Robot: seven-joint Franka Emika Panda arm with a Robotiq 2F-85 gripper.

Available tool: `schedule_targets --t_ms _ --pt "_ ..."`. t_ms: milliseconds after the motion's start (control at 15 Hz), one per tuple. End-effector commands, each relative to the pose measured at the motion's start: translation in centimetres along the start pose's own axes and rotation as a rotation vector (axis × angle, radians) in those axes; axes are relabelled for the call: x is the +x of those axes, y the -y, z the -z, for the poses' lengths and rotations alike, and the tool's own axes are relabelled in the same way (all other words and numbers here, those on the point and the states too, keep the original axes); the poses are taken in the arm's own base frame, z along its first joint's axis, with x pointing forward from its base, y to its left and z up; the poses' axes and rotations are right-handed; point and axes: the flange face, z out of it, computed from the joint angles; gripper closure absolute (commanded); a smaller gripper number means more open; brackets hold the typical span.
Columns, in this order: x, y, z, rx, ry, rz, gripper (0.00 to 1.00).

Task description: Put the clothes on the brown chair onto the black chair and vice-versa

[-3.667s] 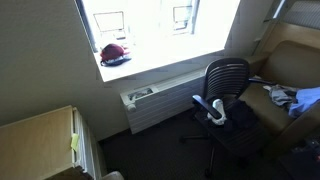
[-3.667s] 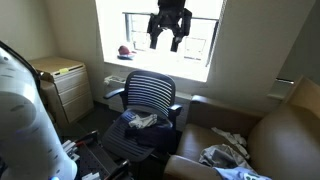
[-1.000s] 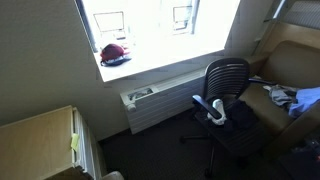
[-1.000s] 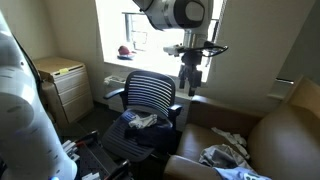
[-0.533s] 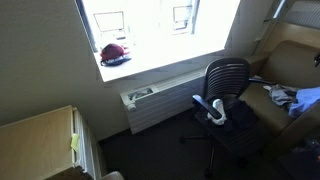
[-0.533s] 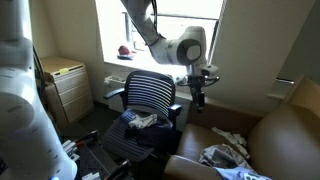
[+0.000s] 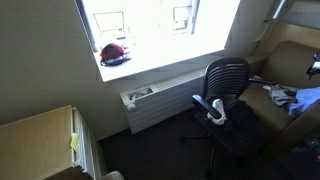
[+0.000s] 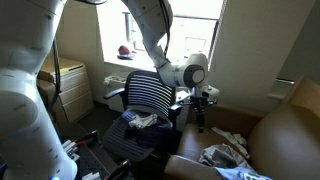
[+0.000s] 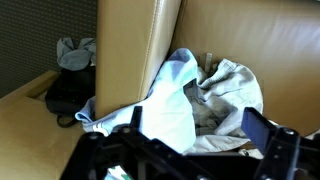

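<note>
The brown chair (image 8: 283, 128) stands on the right, with a heap of pale blue and white clothes (image 8: 224, 155) on its seat. The clothes also show in an exterior view (image 7: 288, 98) and fill the wrist view (image 9: 205, 98). The black mesh chair (image 8: 150, 92) holds grey and dark clothes (image 8: 141, 124) on its seat. My gripper (image 8: 198, 118) points down over the brown chair's seat, above the clothes. In the wrist view the gripper (image 9: 198, 138) is open and empty, its fingers on either side of the pale clothes, above them.
A red object (image 7: 115, 53) lies on the windowsill. A radiator (image 7: 152, 101) runs under the window. A wooden cabinet (image 8: 60, 82) stands at the side. A dark item (image 9: 66, 90) lies beside the brown chair's arm.
</note>
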Motion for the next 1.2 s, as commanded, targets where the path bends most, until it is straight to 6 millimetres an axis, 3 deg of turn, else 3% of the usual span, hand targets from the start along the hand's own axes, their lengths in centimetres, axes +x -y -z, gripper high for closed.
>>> schedule_targets --t_ms 0,267,467,533,667,733,800,933,1133 --pt "0.0 -0.5 0.6 0.024 -0.014 0.114 0.00" --pt "1.0 -0.4 -2.2 0.127 0.056 0.299 0.00" --pt "2.0 -0.1 -6.6 0.158 0.160 0.444 0.00" --pt "2.3 0.0 -8.6 0.081 0.201 0.475 0.00" --pt "4.2 0.5 -11.6 -0.006 0.117 0.290 0.00" --pt "5.0 0.8 -12.2 -0.026 0.108 0.228 0.00" --pt "3.6 -1.0 -10.5 0.012 0.139 0.294 0.00" --pt "4.3 0.3 -12.4 -0.022 0.119 0.251 0.00" --pt "4.4 0.6 -12.6 -0.001 0.064 0.222 0.00"
